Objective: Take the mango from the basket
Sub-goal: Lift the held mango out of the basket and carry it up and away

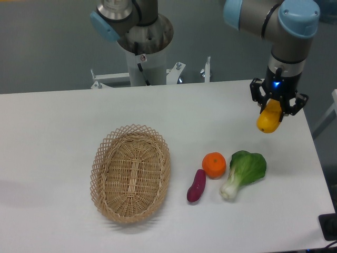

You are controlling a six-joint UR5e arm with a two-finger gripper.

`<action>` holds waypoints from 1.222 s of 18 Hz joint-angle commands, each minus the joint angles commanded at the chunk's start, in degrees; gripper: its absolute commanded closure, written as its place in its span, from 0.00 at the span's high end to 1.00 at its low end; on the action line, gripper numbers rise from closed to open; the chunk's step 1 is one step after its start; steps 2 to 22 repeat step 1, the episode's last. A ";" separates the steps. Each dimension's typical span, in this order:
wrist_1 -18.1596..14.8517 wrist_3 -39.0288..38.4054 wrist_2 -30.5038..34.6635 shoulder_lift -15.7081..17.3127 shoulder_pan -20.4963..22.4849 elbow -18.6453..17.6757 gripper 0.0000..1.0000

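Note:
The mango [268,120], yellow shading to orange, hangs in my gripper [277,108] above the right part of the table. The gripper is shut on the mango's upper end, and the fruit points down, clear of the table. The basket [131,173], a large oval of tan woven wicker, sits at the centre-left of the table, far to the left of the gripper. Nothing shows inside the basket.
A round orange [214,164], a small purple sweet potato [196,186] and a green bok choy [244,172] lie on the white table right of the basket, below and left of the gripper. The table's right edge [316,158] is close to the gripper.

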 joint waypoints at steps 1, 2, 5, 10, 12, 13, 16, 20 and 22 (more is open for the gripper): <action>0.00 0.00 0.00 0.00 0.00 0.00 0.45; 0.00 0.00 0.00 0.00 0.00 0.00 0.45; 0.00 0.00 0.00 0.00 0.00 0.00 0.45; 0.00 0.00 0.00 0.00 0.00 0.00 0.45; 0.00 0.00 0.00 0.00 0.00 0.00 0.45; 0.00 0.00 0.00 0.00 0.00 0.00 0.45; 0.00 0.00 0.00 0.00 0.00 0.00 0.45; 0.00 0.00 0.00 0.00 0.00 0.00 0.45; 0.00 0.00 0.00 0.00 0.00 0.00 0.45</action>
